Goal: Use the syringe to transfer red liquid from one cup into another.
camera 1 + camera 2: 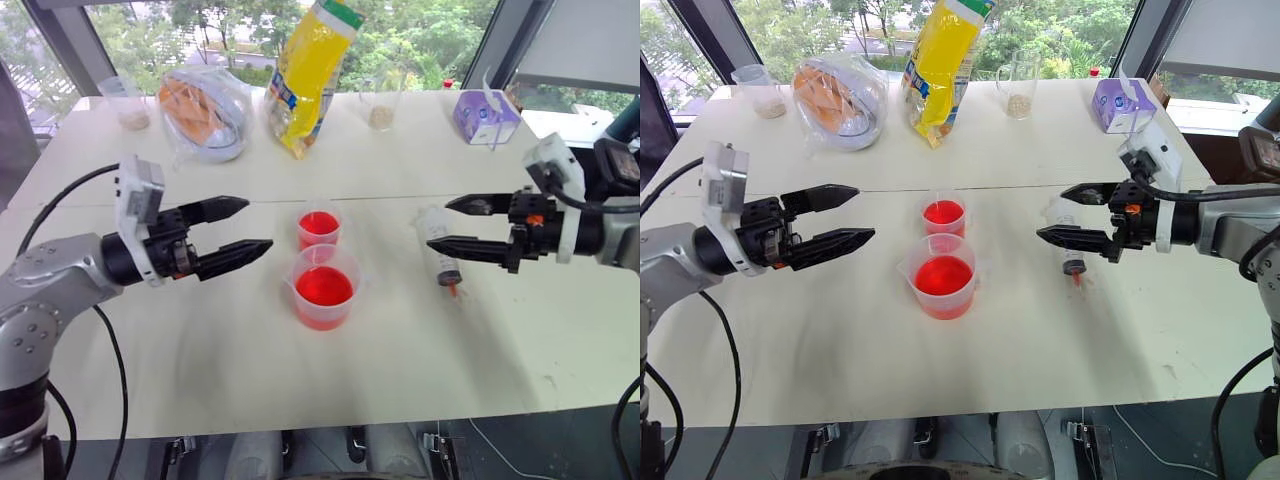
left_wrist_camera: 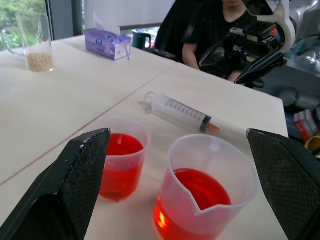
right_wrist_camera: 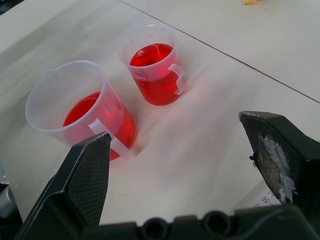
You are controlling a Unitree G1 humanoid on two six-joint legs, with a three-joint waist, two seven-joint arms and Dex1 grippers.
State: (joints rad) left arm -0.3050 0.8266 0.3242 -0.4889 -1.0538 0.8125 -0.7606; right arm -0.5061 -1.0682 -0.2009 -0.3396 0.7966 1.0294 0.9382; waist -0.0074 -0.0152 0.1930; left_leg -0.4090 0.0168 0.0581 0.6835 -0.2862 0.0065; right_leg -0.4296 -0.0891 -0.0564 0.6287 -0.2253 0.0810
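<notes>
The wide spouted cup (image 1: 324, 288) stands at the table's middle, about a third full of red liquid (image 1: 324, 286). Just behind it is the smaller spoutless cup (image 1: 319, 228), also holding red liquid. To their right the syringe (image 1: 441, 252) lies flat on the table, its orange tip toward the front edge. My right gripper (image 1: 438, 223) hovers open high above the syringe, pointing left at the cups, with nothing between its fingers. Left of the cups, my left gripper (image 1: 258, 224) is open and empty, pointing right. The left wrist view shows both cups and the syringe (image 2: 180, 112).
Along the far side stand a yellow bag (image 1: 310, 70), a clear bag of orange items (image 1: 205, 110), two clear cups with beige grains (image 1: 128, 100) (image 1: 381, 105) and a purple tissue box (image 1: 485, 115). A person in dark clothing (image 2: 205, 35) sits beyond the table's right end.
</notes>
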